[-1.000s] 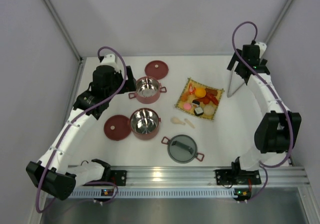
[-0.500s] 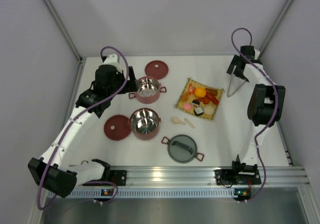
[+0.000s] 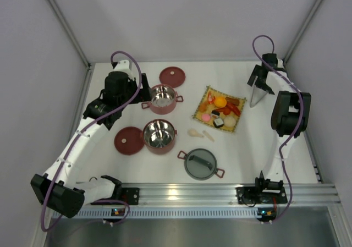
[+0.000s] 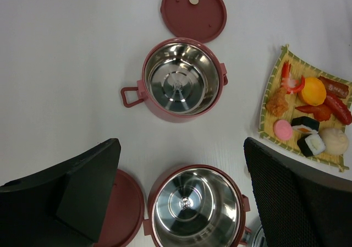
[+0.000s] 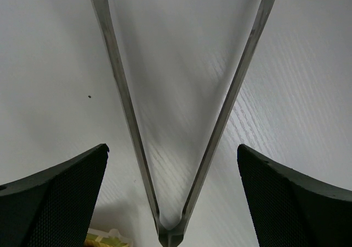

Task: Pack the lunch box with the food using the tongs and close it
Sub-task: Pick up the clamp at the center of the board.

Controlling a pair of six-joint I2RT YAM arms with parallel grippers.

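Two arms reaching out over a white table (image 3: 247, 148): left arm (image 3: 82, 137) to the back left, right arm (image 3: 289, 115) to the back right corner. Left gripper (image 3: 144, 87) hovering above the lunch box parts, fingers (image 4: 82, 192) spread wide, nothing held, both bowls in view below. Right gripper (image 3: 259, 82) low over the tongs, fingers (image 5: 297, 197) likewise wide apart, one on either side of the V, no contact to be seen.

Lunch box in pieces, left of centre. Back bowl (image 3: 162, 98) and front bowl (image 3: 159, 136) both upright and uncovered, steel insides bare, apart from one another. Grey domed lid (image 3: 201, 164) near the front edge, handle up, to the right of the front bowl. Back red lid (image 3: 172, 76) just behind the back bowl. Front red lid (image 3: 128, 141) right up against the front bowl's left side.

Yellow woven mat (image 3: 199, 115) right of the bowls, turned cornerwise. Tongs (image 3: 256, 97) on the table beyond the mat at far right, arms splayed, joined end toward the near side. Food (image 3: 220, 106) heaped on the mat: orange, red, pink, pale and black-and-white sushi pieces. Two cream spoon-shaped pieces (image 3: 201, 133) on the table just off the mat's near corner.
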